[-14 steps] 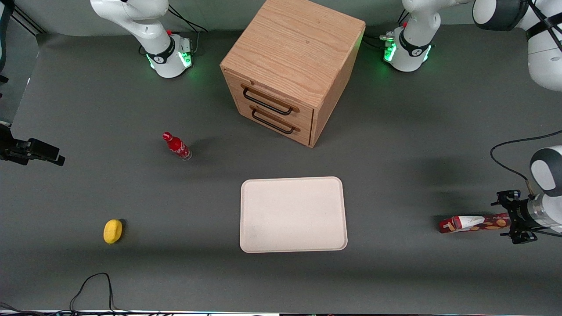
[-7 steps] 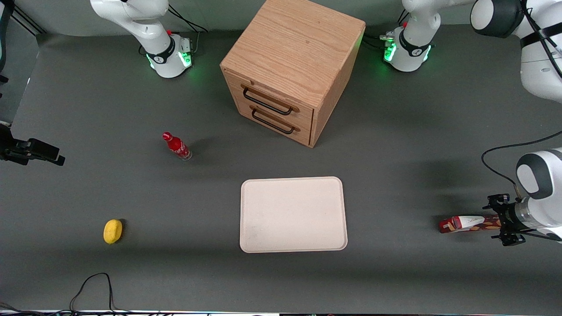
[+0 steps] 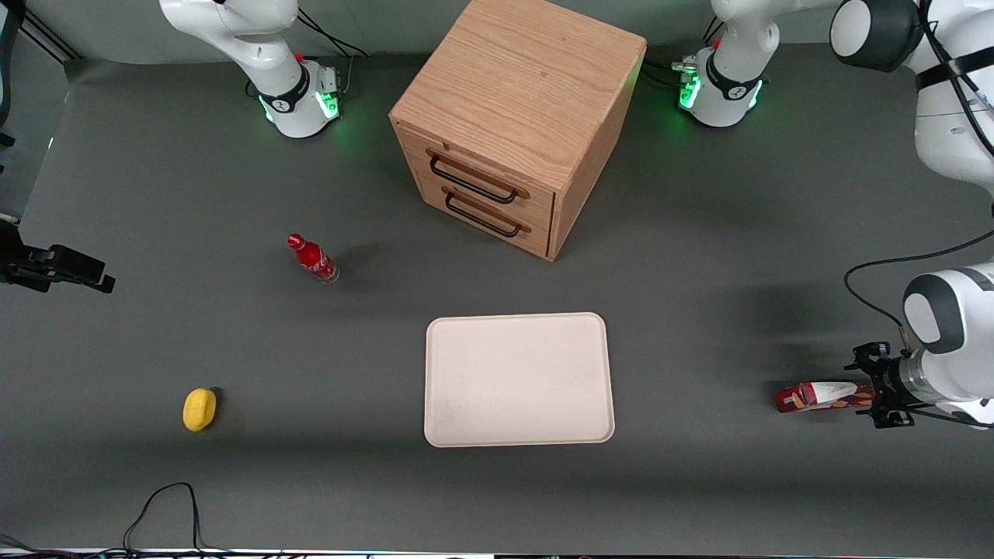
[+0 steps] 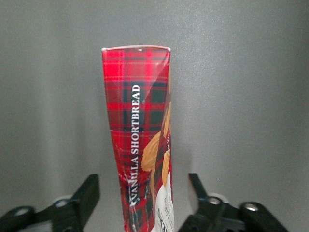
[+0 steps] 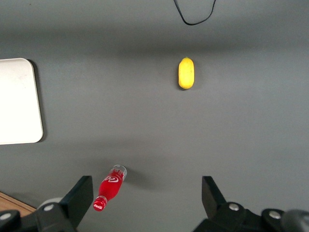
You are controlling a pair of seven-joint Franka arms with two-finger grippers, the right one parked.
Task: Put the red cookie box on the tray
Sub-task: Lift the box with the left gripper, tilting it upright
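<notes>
1. Toward the parked arm's end of the table, a yellow object (image 3: 199,409) is seen lying on the dark mat, with a small red bottle (image 3: 312,258) farther from the front camera.
2. Near the middle, a wooden cabinet (image 3: 512,116) with 2 drawers is seen; in front of it lies the tray (image 3: 519,380), flat, with nothing on it.
3. Toward the working arm's end, well apart from the tray, the box (image 3: 823,396) is seen lying on its long side on the mat.
4. The gripper (image 3: 881,386) is placed at the box end that points away from the tray. In the left wrist view its fingers (image 4: 87,195) are spread wide, 1 on each side of the box (image 4: 142,145), with a gap to each long face. Nothing is gripped yet.
5. The box is judged to be light, thin cardboard: stiff along its length, but easily dented if squeezed hard. Its printed skin looks glossy, so some slip is to be expected.
6. A hold across the 2 long narrow faces is judged best, taken nearer the middle than the end, so that the long box does not droop or swing when carried. Moderate force is advised.
7. The step in hand is judged to be the approach before closing; lift, carry and release are not yet done.
</notes>
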